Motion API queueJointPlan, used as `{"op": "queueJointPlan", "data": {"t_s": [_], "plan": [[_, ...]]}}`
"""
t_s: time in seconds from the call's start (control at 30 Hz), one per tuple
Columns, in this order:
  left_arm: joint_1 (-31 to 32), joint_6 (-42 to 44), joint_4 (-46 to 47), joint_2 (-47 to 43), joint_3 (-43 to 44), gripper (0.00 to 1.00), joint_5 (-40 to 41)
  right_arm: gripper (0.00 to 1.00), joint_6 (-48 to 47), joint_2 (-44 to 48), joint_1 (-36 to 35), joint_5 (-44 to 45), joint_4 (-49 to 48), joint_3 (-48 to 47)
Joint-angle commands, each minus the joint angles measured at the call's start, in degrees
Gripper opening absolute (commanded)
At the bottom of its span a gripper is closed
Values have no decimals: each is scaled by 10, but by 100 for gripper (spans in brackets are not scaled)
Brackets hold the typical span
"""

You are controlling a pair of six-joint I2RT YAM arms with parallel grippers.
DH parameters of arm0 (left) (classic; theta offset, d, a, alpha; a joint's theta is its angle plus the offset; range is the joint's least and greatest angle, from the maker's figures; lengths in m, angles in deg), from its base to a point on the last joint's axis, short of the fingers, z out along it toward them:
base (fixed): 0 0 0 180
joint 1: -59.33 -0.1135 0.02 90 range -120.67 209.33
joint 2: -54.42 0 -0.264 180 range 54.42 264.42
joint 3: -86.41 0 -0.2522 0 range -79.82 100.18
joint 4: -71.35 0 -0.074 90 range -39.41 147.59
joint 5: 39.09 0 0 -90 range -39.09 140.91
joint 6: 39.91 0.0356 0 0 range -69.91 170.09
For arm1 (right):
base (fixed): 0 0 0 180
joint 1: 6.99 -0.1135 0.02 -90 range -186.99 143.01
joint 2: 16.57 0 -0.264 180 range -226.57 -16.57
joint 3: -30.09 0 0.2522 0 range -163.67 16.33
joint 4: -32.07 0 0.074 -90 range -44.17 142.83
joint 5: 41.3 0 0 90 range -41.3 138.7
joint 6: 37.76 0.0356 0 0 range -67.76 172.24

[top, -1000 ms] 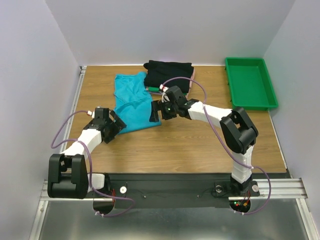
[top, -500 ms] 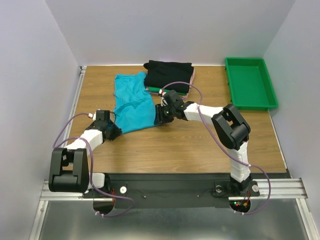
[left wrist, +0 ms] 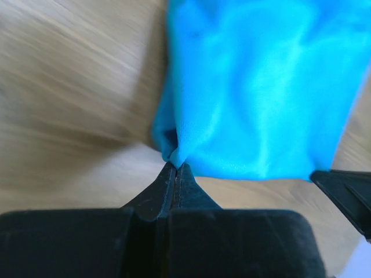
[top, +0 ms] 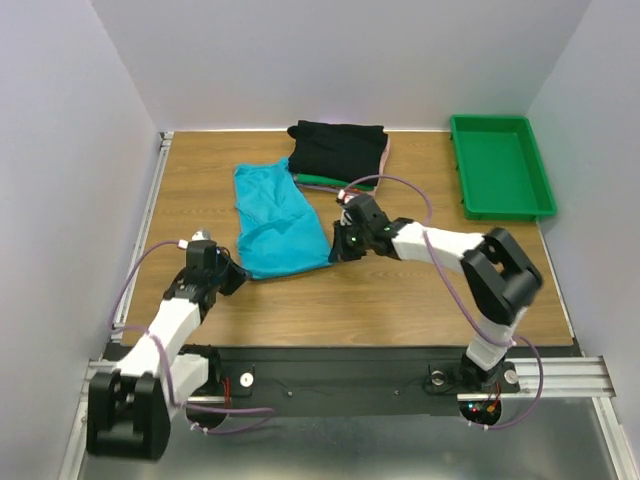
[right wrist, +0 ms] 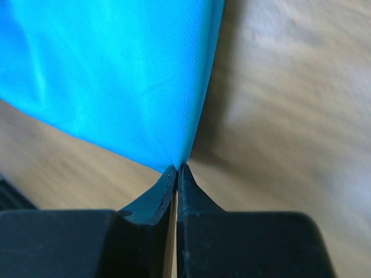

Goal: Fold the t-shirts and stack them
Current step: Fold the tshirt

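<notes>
1. Now both pincers have closed. A second ago they stood spread beside the teal shirt [top: 275, 215]. The left pincer [left wrist: 175, 169] is pressed together on the shirt's 7 o'clock hem corner, and the right pincer [right wrist: 178, 169] on its 5 o'clock corner.
2. Cloth bunches at each pair of tips, so both pinches look real.
3. The shirt lies flat on the tabletop [top: 400, 290], left of centre, and has slid slightly toward 6 o'clock. The folded stack [top: 338, 148] sits just beside it at 1 o'clock.
4. With the hem secured, a drag toward 6 o'clock is under way.
</notes>
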Motion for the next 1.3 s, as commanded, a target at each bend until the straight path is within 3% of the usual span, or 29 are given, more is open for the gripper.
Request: {"op": "queueJointPlan", "data": {"t_s": [0.0,0.2,0.37,0.53,0.6,0.73,0.83,1.03,1.27], "plan": [[43,-36,-37,-124,-41,0,-47,4,29,121,-4,35,-1,85],[187,-140,-87,-251,-93,0,-84,4,86,293,-5,20,9,249],[343,-224,-97,-323,-85,0,-69,4,123,462,-9,20,101,319],[479,-258,-82,-274,-27,0,-37,3,140,548,-11,12,185,299],[504,-252,-84,-246,2,0,-23,3,135,554,-11,13,198,284],[514,-231,-98,-199,73,0,19,3,123,536,-11,49,209,232],[514,-225,-150,-193,126,0,108,1,121,501,-11,125,210,180],[501,-231,-238,-197,193,0,231,0,87,391,-10,180,210,57],[433,-209,-212,-193,204,0,251,1,72,246,-7,212,208,-64]]}}
